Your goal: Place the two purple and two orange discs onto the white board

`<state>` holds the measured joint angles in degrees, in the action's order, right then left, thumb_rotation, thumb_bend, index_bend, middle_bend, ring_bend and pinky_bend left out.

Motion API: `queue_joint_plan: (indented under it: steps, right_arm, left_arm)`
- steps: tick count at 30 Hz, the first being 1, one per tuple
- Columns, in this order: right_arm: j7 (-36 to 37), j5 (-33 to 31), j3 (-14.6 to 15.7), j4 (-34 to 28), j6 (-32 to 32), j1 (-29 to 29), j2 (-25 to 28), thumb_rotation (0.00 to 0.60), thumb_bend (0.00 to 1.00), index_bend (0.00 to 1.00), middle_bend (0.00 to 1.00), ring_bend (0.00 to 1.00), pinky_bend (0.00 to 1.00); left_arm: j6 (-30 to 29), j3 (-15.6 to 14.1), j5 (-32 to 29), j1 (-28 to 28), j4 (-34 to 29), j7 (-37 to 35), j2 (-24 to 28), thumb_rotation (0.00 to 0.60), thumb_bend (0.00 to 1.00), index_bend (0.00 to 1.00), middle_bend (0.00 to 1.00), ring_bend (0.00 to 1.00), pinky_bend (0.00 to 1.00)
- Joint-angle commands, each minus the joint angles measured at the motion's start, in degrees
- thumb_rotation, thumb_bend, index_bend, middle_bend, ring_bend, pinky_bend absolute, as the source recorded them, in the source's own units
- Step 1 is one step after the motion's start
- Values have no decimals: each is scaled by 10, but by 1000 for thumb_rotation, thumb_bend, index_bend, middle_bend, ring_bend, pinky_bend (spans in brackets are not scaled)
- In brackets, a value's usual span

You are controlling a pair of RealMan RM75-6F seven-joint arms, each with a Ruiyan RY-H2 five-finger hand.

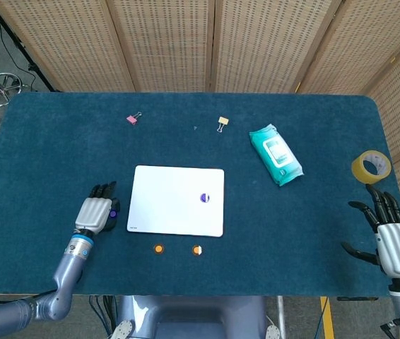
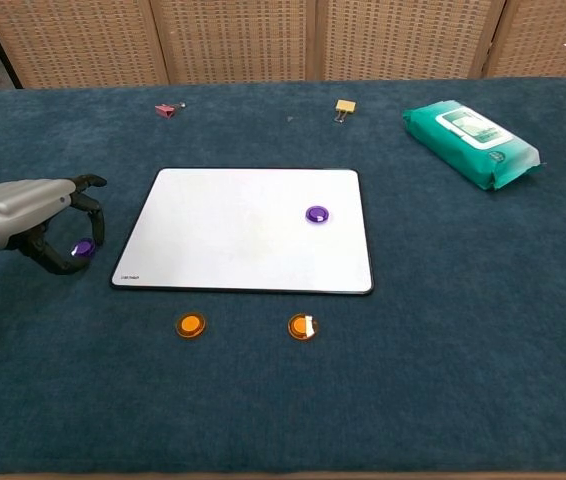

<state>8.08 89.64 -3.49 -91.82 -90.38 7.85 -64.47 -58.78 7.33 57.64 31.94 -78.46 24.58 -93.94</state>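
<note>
The left robot hand point(image 2: 33, 222) curls around a purple disc point(image 2: 83, 248) on the table just left of the white board point(image 2: 246, 230), seemingly pinching it already, and next it should lift and carry it right.

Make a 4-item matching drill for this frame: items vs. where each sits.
Items:
1. purple disc
2. orange discs
3. wipes pack
4. tape roll

Places:
A. far right table edge, just beyond the right hand
B. on the white board
C. on the cloth, just in front of the board's near edge
D. beyond the board's far right corner

Pairs: 1-B, 2-C, 3-D, 4-A
</note>
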Motion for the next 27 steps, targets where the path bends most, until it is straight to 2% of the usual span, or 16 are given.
queue_joint_plan:
  steps: [1,8,15,20,27]
  right_arm:
    - [1,0,-1,0,1,-1,0,600,40,243,0,0,0]
    - [1,0,-4,-1,3,-3,0,600,40,243,0,0,0]
    - [1,-1,-7,0,7,-3,-1,600,40,240,0,0,0]
    - [6,-5,-11,3,9,-5,0,600,40,238,0,0,0]
    - [13,-10,-15,7,10,-7,2,600,40,241,0,0,0]
  left_arm:
    - [-7,1,5,-2,-11,-2,9,600,356,514,0,0,0]
    - [-10,8,9,1,-34,-6,23,600,356,515,0,0,0]
    - [11,48,16,45,-56,-4,28,600,356,523,0,0,0]
    - [27,74,3,92,-56,32,6,600,356,525,0,0,0]
    - [43,89,-29,145,-16,72,-42,600,358,525,0,0,0]
